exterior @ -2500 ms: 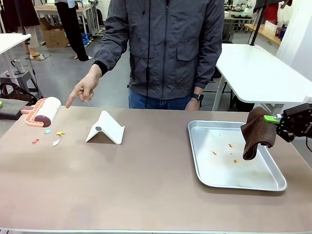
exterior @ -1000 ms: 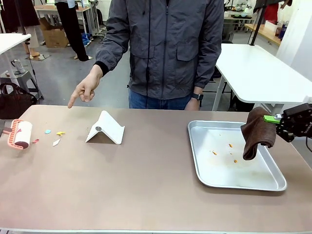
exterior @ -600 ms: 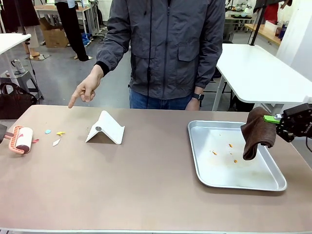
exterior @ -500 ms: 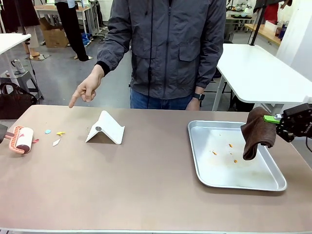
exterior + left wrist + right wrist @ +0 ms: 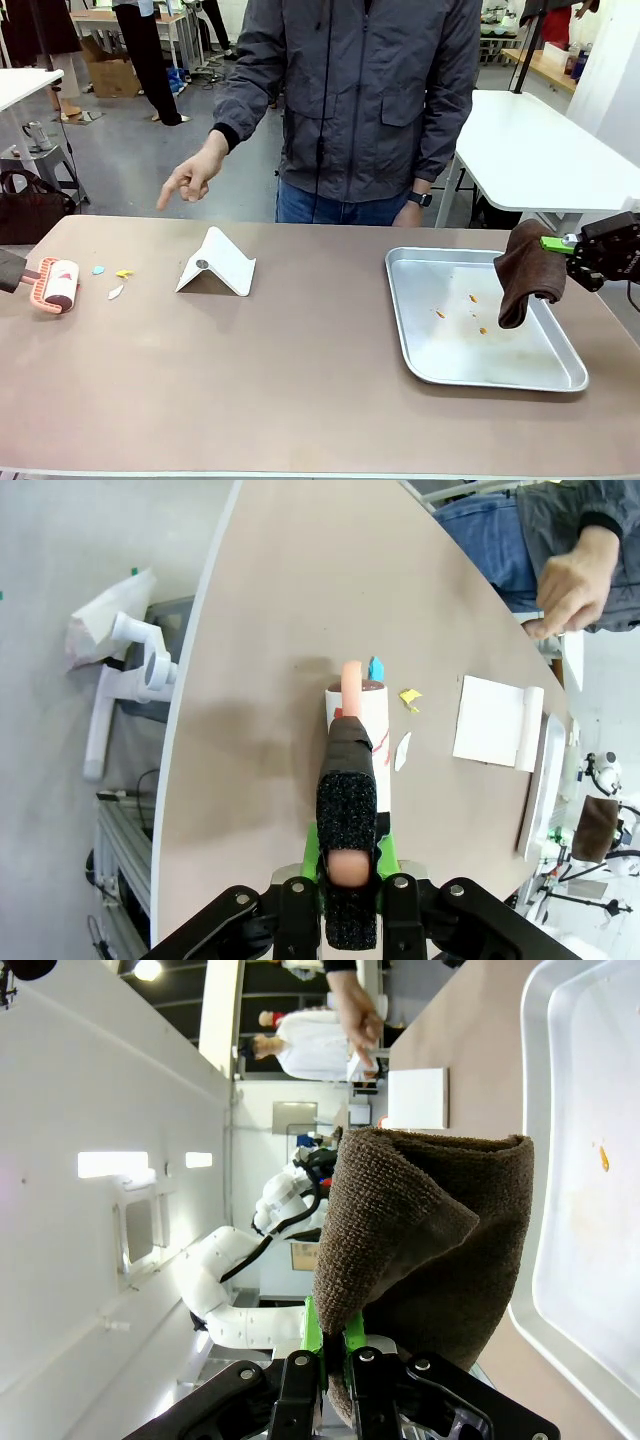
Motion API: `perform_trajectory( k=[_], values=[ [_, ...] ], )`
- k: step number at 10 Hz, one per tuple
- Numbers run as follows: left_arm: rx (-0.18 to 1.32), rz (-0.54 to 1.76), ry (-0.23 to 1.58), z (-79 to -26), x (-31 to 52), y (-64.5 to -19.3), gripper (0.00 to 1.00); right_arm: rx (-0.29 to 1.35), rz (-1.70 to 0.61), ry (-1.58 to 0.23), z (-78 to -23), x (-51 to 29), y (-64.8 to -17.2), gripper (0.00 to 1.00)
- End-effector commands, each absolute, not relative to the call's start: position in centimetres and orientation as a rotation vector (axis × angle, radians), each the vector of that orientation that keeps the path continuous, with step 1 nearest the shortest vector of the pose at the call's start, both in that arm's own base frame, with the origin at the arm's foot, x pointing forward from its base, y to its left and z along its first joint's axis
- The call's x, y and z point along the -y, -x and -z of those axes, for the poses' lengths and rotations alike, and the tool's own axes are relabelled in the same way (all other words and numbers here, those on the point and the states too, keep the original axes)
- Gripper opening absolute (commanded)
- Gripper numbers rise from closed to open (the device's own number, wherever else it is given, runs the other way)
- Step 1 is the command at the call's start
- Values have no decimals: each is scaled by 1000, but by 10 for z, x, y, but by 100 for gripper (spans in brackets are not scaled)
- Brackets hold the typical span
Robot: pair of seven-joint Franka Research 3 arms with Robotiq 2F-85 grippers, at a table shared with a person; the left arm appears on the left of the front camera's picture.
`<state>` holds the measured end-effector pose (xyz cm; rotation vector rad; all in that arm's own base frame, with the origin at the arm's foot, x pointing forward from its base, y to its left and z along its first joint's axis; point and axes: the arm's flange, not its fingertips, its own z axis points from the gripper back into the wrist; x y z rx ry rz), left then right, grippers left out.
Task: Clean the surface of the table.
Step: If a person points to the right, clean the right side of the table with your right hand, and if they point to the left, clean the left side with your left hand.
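Note:
The brownish table [image 5: 300,380] carries small paper scraps at its far left: a blue one [image 5: 98,269], a yellow one [image 5: 123,272] and a white one [image 5: 116,292]. A pink lint roller [image 5: 58,284] rests on the table just left of them. My left gripper [image 5: 348,865] is shut on the roller's black-wrapped handle, and the roller [image 5: 358,720] points toward the scraps [image 5: 402,750]. At the right, my right gripper [image 5: 575,250] is shut on a hanging brown cloth [image 5: 525,275] over the tray's right rim. The cloth [image 5: 430,1250] also hangs from my right gripper [image 5: 335,1355] in the right wrist view.
A silver tray [image 5: 560,375] with orange crumbs [image 5: 472,298] lies at the right. A white folded card [image 5: 218,262] stands right of the scraps. A person at the far edge points a hand [image 5: 190,178] down toward the left part of the table.
The roller has come down from the far left corner and rolled slightly right, over where a red scrap lay. The person and the pointing hand shifted right. The right arm has not moved.

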<state>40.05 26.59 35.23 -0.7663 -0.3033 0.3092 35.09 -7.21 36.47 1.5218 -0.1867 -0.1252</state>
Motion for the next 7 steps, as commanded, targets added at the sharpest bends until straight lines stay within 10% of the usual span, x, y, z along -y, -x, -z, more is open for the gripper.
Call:
perform_trajectory(
  k=[1,7],
  values=[
    [243,-268,711,-331,-252,-399,22,187,120,-1538,-367,72,-350,0],
    [240,-202,733,-325,-193,-421,22,187,120,-1538,-367,72,-350,0]
  ],
)
